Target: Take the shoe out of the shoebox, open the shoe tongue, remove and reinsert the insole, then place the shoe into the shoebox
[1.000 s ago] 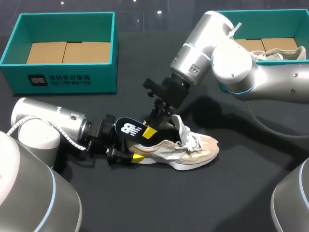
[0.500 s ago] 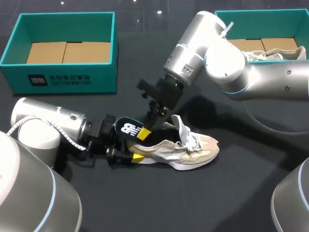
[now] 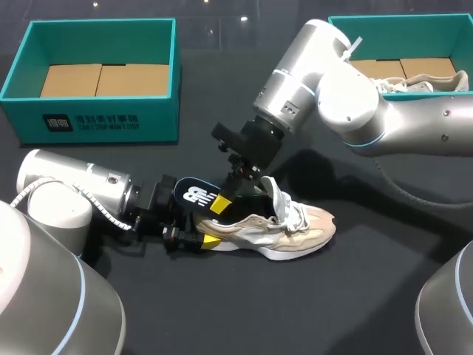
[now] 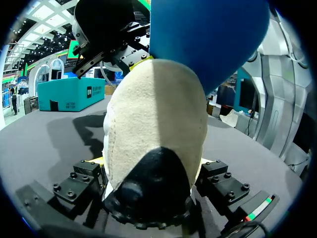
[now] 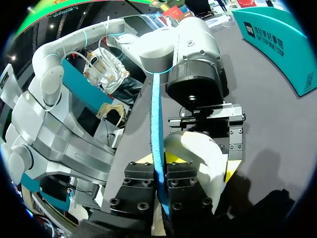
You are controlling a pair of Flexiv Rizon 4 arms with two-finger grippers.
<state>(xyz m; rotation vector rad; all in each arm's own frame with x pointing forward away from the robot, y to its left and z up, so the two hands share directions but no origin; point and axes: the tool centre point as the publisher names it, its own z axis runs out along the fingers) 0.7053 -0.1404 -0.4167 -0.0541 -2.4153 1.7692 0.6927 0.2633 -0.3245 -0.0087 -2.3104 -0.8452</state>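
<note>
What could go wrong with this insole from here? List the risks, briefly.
1. The right gripper pinches the insole with its fingertips only; it may slip or twist when pushed.
2. The insole's heel end stands above the collar of the shoe; it could buckle instead of seating flat.
3. The left gripper clamps only the heel, the toe lying free on the table; the shoe may pivot.

bright overhead light, soft dark shadows

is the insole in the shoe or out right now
Mostly out: the insole sticks up over the heel of the shoe, pinched in the right gripper; whether its toe end is inside is hidden.
</note>
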